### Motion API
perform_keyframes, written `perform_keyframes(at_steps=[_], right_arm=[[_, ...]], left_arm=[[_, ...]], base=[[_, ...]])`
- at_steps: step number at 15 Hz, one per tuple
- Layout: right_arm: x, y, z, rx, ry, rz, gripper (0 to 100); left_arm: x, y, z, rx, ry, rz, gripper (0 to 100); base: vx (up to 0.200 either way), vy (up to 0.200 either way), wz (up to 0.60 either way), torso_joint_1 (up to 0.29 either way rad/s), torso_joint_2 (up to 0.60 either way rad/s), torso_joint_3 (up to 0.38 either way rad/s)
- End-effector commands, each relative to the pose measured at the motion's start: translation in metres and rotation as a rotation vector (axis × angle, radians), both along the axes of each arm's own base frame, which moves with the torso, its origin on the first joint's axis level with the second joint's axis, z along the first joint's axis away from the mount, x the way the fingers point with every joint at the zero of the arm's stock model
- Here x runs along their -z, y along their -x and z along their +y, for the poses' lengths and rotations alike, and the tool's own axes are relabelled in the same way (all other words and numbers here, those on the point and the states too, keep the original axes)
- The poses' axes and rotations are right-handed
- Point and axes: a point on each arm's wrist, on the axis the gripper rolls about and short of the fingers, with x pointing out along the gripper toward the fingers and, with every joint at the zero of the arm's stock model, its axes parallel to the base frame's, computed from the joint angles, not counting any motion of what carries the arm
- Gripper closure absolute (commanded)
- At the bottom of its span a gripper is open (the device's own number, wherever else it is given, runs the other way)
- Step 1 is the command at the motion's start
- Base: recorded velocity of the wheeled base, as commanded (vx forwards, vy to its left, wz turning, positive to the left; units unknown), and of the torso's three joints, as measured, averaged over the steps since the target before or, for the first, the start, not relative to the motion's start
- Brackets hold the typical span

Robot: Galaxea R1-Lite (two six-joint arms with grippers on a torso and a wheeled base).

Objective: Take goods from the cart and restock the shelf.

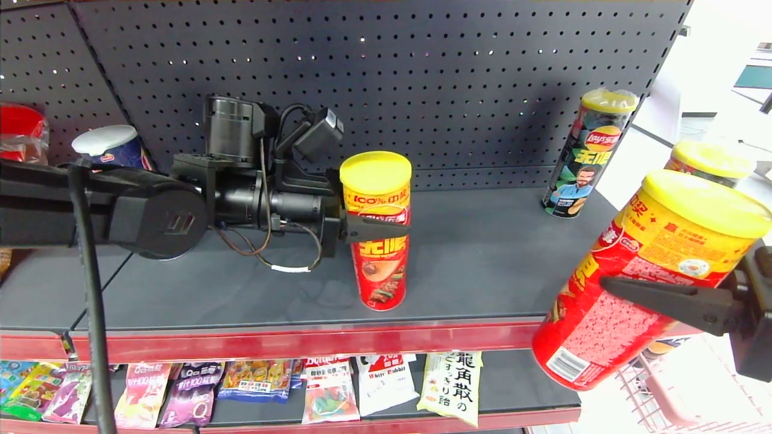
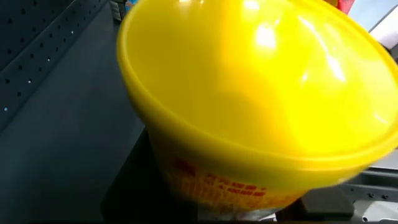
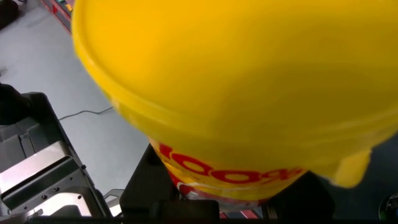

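A red chip can with a yellow lid [image 1: 380, 241] stands upright on the grey shelf [image 1: 482, 265], near its front edge. My left gripper [image 1: 379, 231] is shut on the can's upper half, reaching in from the left. Its yellow lid [image 2: 261, 81] sits close under the left wrist camera. At the lower right, off the shelf's end, my right gripper [image 1: 654, 289] is shut on a second red chip can [image 1: 639, 265], which is tilted with its lid up and to the right. That can's lid [image 3: 236, 68] looms in the right wrist view.
A dark chip can [image 1: 588, 154] stands at the shelf's back right, and another yellow-lidded can [image 1: 708, 161] is beyond it. A blue can [image 1: 108, 147] is at the far left. Snack bags [image 1: 325, 389] hang on the lower shelf. The pink cart [image 1: 681, 392] is at bottom right.
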Motion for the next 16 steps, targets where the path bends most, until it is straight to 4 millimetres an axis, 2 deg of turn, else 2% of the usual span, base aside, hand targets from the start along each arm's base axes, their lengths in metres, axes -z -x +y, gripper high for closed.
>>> perform_keyframes(at_steps=[1,10,16], right_arm=[[0.001,-0.001,0.000,0.000,0.002,0.004,100],[0.001,-0.002,0.001,0.000,0.003,0.007,100],[0.001,-0.003,0.001,-0.002,0.004,0.008,100]], left_arm=[[0.002,0.004,0.002,0.001,-0.004,0.013,100],[0.000,0.014,0.006,0.023,0.007,0.053,100],[0.007,0.010,0.009,0.014,-0.001,0.071,100]], base=[[0.000,0.000,0.00,0.000,0.00,0.000],[0.000,0.000,0.00,0.000,0.00,0.000],[0.000,0.000,0.00,0.000,0.00,0.000]])
